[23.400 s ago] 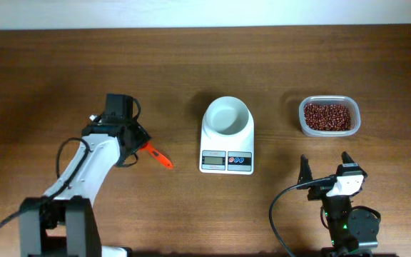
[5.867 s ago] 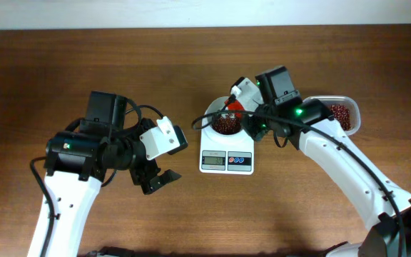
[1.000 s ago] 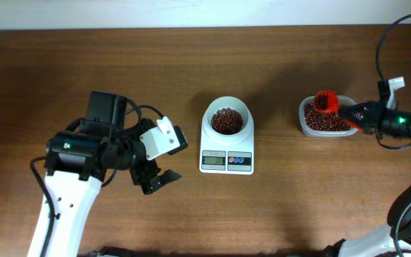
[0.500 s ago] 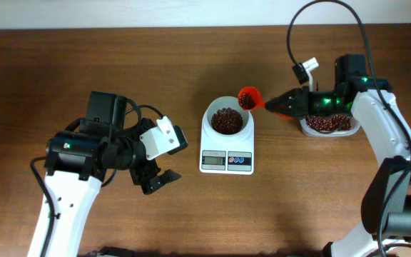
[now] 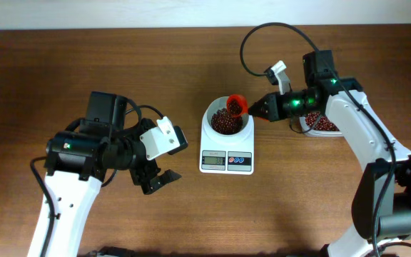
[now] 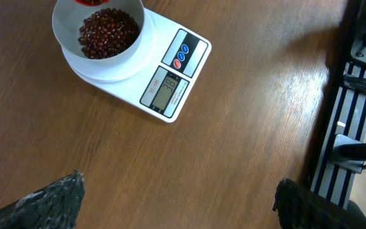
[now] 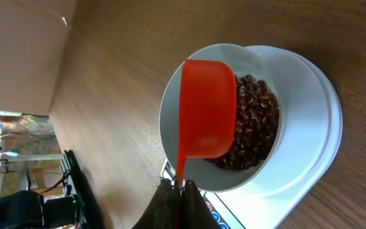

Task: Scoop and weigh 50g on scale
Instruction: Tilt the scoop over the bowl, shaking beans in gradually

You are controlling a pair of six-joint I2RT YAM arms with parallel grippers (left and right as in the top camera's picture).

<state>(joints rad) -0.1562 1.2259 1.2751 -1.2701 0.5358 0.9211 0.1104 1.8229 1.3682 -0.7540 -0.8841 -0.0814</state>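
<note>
Scale [image 5: 226, 150] sits mid-table, its white bowl [image 5: 210, 114] already holding a layer of red beans [image 5: 223, 124]. The right gripper [image 5: 261, 111] is clamped tight on the handle of an orange scoop [image 5: 235, 106], which hangs over the bowl's far-right rim; in the overhead view the scoop seems to carry beans. The left gripper [image 5: 159, 182] hangs spread wide and empty, well apart from the scale on its left. The step in hand looks like tipping another load in. The main danger is overshoot: if the whole scoop goes in at once, the weight could jump past the target, and beans are awkward to take back out. The display [image 6: 168, 86] shows digits in the left wrist view, which look like 38, but how much is missing cannot be told. Because the scoop is close to the rim rather than centred, beans may also roll outside onto the table. If the scoop presses on the bowl, the reading would be false.
</note>
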